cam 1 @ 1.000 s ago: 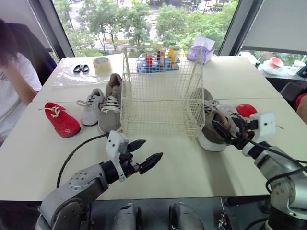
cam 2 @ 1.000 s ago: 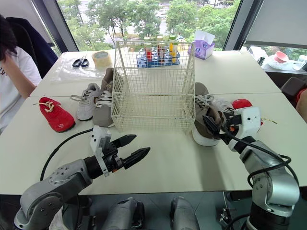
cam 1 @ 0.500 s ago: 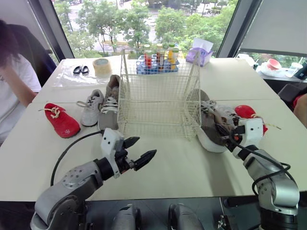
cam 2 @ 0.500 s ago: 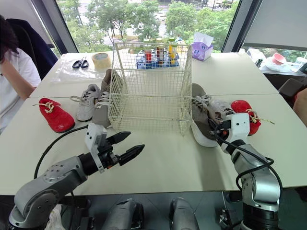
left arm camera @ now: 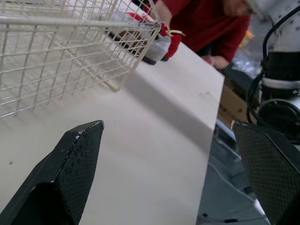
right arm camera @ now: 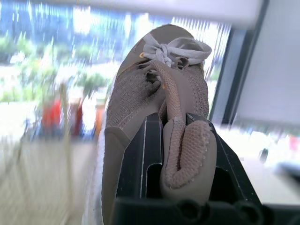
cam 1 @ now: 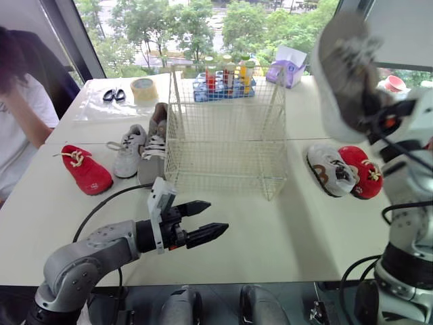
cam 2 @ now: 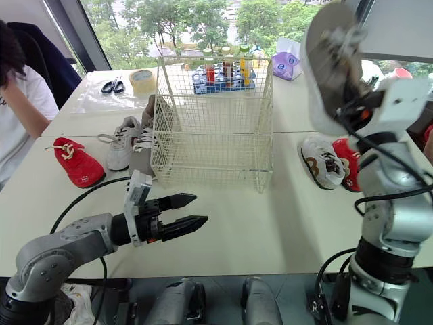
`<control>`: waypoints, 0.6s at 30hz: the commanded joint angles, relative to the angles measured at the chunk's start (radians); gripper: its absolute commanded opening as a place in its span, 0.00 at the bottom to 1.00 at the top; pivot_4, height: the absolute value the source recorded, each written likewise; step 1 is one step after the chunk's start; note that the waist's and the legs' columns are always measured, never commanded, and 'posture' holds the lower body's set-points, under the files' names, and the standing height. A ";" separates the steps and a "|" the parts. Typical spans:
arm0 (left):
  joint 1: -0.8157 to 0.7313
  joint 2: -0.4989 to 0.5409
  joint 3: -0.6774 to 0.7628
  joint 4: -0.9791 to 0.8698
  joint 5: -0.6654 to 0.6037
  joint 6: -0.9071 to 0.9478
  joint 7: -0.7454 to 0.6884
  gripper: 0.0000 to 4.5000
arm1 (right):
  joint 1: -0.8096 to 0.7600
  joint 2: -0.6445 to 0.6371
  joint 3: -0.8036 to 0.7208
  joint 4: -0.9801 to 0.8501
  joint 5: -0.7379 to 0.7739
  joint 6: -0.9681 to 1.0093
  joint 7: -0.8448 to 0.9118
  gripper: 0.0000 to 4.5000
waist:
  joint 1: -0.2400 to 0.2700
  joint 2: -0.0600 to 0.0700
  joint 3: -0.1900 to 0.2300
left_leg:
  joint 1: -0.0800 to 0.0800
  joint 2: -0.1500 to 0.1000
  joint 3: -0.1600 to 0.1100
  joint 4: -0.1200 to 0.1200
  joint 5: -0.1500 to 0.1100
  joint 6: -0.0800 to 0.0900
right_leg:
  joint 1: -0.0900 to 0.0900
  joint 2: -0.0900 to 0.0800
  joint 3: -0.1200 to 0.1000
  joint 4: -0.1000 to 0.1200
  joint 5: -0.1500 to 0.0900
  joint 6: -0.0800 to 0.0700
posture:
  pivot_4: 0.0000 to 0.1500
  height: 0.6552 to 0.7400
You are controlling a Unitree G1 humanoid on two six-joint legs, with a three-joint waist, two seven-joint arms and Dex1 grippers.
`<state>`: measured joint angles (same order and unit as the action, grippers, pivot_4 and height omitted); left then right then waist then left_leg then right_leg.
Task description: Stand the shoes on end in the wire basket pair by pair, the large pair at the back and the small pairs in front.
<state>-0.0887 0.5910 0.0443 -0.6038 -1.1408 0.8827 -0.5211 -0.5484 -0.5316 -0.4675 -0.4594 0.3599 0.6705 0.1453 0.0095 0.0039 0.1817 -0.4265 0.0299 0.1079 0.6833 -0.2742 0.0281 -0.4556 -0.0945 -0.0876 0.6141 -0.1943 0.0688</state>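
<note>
My right gripper [cam 1: 376,114] is shut on the heel collar of a large taupe shoe [cam 1: 344,64] and holds it sole-out, high above the table to the right of the wire basket [cam 1: 226,135]. In the right wrist view the black fingers [right arm camera: 152,140] pinch the padded collar of that taupe shoe [right arm camera: 183,159]. Its mate [cam 1: 157,145] lies left of the basket beside a small grey shoe [cam 1: 128,150] and a small red shoe [cam 1: 88,169]. Another grey shoe [cam 1: 329,169] and red shoe [cam 1: 362,172] lie right of the basket. My left gripper [cam 1: 206,220] hovers open in front of the basket.
Scissors [cam 1: 113,97], a tape roll [cam 1: 144,91], a blue rack of bottles [cam 1: 223,81] and a tissue box [cam 1: 287,68] sit behind the basket. A person [cam 1: 20,115] sits at the table's left edge. Another person in red [left arm camera: 201,23] is beyond the right side.
My right gripper has shut on the taupe shoe's heel and lifted it from the table to high beside the basket, uncovering the small grey and red shoes. The left gripper stays open, barely shifted.
</note>
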 commanded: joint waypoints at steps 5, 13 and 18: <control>-0.221 0.140 0.353 0.189 -0.555 -0.045 0.181 1.00 | -0.499 -0.324 0.166 0.266 0.074 -0.203 0.472 0.06 | -0.021 0.002 0.004 | 0.000 0.000 0.000 0.000 0.000 0.000 | -0.003 0.001 0.002 0.001 0.000 -0.001 | 1.00 1.00; -0.443 0.343 0.554 0.490 -0.604 -0.063 0.170 1.00 | -0.761 -0.335 0.386 0.458 0.066 -0.397 0.874 0.06 | -0.024 -0.005 0.005 | 0.002 0.002 0.002 0.000 0.001 -0.001 | 0.000 0.003 0.002 0.000 0.001 -0.001 | 1.00 1.00; -0.513 0.371 0.531 0.579 -0.530 -0.040 0.114 1.00 | -0.773 -0.247 0.428 0.491 0.047 -0.499 0.923 0.06 | -0.018 -0.007 0.006 | 0.000 0.002 0.003 0.001 0.004 -0.007 | -0.001 0.000 0.002 0.000 0.001 -0.001 | 1.00 1.00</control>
<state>-0.5692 0.9502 0.5730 -0.0365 -1.6993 0.8461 -0.3908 -1.2665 -0.7768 0.0036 0.0360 0.4084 0.2237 1.0758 -0.0082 -0.0030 0.1875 -0.4268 0.0315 0.1103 0.6838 -0.2693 0.0201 -0.4562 -0.0941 -0.0857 0.6140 -0.1936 0.0680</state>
